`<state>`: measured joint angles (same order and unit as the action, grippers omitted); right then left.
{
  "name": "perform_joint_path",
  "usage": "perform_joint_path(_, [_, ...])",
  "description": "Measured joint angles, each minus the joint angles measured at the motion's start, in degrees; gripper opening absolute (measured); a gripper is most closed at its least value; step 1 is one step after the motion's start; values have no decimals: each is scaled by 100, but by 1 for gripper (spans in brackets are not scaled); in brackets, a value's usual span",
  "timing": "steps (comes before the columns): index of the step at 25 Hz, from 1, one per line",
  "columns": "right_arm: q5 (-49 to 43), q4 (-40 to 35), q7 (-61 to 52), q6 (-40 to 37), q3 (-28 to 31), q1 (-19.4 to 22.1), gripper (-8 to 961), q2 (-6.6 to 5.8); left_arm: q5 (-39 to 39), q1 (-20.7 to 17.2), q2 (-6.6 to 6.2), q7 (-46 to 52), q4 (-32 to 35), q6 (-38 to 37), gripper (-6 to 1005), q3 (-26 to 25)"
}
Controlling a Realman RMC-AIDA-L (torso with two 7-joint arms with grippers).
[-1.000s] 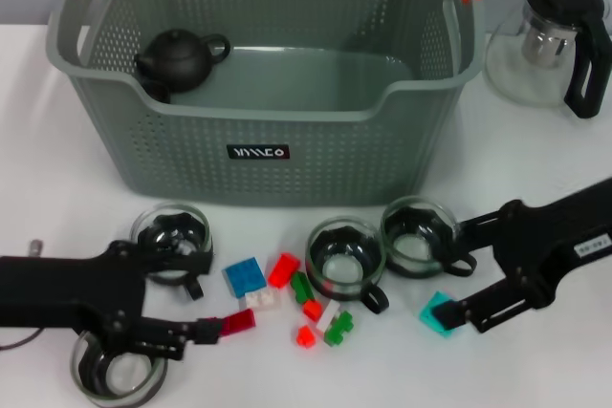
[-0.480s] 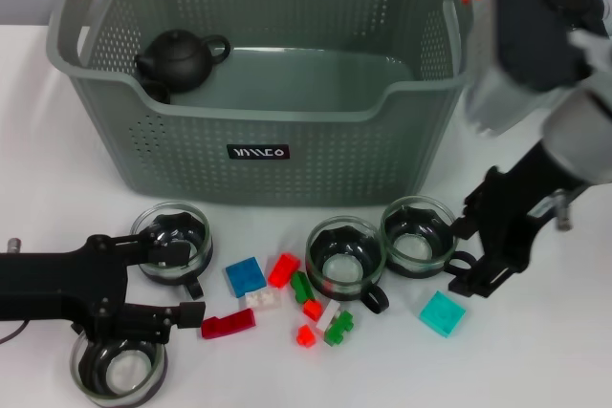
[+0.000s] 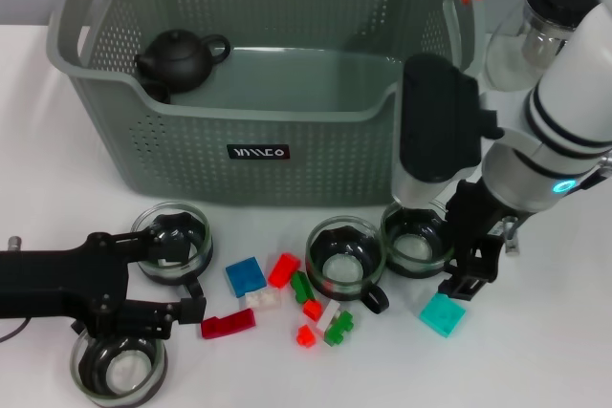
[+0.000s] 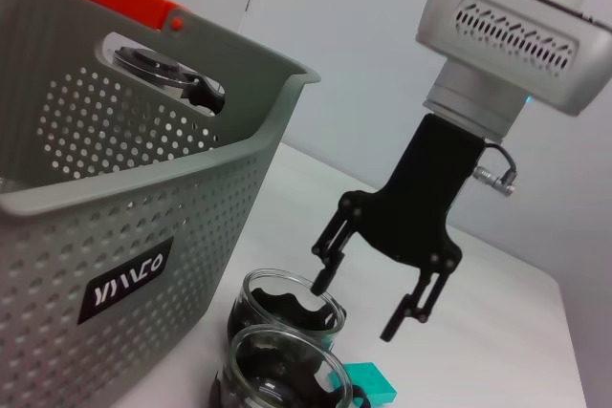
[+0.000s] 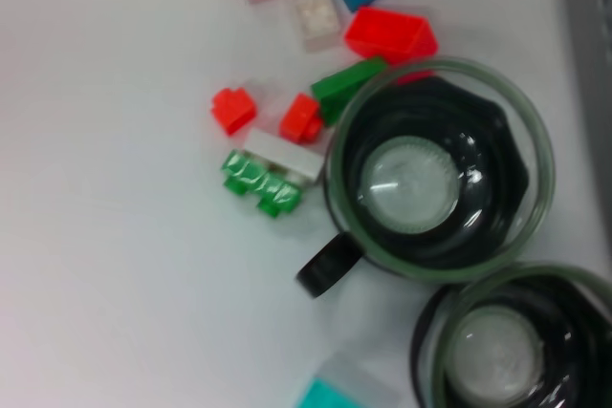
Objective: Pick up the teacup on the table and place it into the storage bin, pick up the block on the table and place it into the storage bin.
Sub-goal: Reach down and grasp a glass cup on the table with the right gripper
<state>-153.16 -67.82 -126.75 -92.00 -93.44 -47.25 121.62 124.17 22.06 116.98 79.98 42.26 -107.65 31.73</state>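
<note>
The left gripper (image 3: 196,311) is held above the table, its fingers apparently spread beside a dark red block (image 3: 228,324), between two glass teacups (image 3: 173,238). Behind stands the storage bin (image 3: 263,102), a black teapot (image 3: 180,57) inside. The right gripper (image 4: 368,305) hangs with its fingers apart beside another teacup (image 3: 416,237), above a teal block (image 3: 443,313).
</note>
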Motion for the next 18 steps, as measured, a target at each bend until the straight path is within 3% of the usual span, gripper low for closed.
perform_joint_path(5, [-2,8,-94,206,-321,5,746,6,4,-4,6,2,-11,49,900,0])
perform_joint_path(11, [110,125,-202,-109,-714,-43,726,11,13,-12,9,10,-17,91,899,0])
perform_joint_path(18, [269,-43,-366,-384,-675,26,699,4,5,13,6,9,-17,128,899,0])
